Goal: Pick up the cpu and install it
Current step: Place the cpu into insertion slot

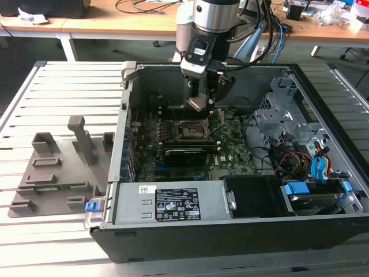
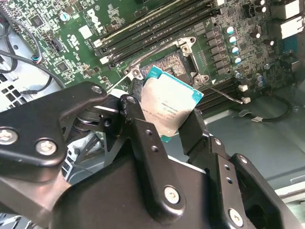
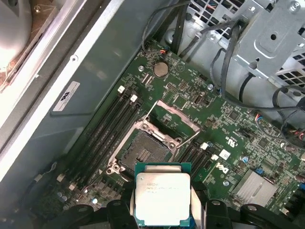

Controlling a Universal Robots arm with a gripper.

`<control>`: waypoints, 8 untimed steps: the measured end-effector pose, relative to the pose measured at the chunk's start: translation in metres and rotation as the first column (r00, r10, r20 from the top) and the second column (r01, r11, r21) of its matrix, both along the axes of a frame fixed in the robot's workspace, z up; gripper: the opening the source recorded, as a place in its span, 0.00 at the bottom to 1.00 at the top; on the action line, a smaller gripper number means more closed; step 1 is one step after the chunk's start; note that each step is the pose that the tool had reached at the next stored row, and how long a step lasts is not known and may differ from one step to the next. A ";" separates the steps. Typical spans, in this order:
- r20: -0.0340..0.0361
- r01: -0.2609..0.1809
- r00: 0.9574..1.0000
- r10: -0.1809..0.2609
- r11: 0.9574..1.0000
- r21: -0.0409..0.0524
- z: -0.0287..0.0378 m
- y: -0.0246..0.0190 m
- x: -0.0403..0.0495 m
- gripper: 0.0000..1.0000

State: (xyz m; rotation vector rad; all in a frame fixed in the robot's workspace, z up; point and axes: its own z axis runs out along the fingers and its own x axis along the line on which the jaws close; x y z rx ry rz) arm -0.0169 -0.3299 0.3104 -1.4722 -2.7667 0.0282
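The open computer case (image 1: 230, 242) lies on the slatted desk (image 1: 69, 86), its green motherboard (image 3: 209, 119) facing up. The socket (image 3: 143, 152) on it sits empty, its metal frame swung open. My end effector (image 2: 164, 119) is clamped on the cpu (image 2: 169, 107), one finger on each of two opposite edges, holding it in the air above the board, near the socket and clear of it. I judge the chip light, stiff and thin, with a smooth lid that could slip. Its edges are the safe hold, because the underside is delicate.
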 end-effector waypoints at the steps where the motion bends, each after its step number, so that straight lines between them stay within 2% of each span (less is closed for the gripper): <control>1: 0.000 0.005 1.000 -0.005 1.000 0.000 0.0000 0.0000 0.0000 0.55; 8: 0.000 0.049 0.999 -0.049 0.999 -0.001 0.0000 0.0000 0.0000 0.55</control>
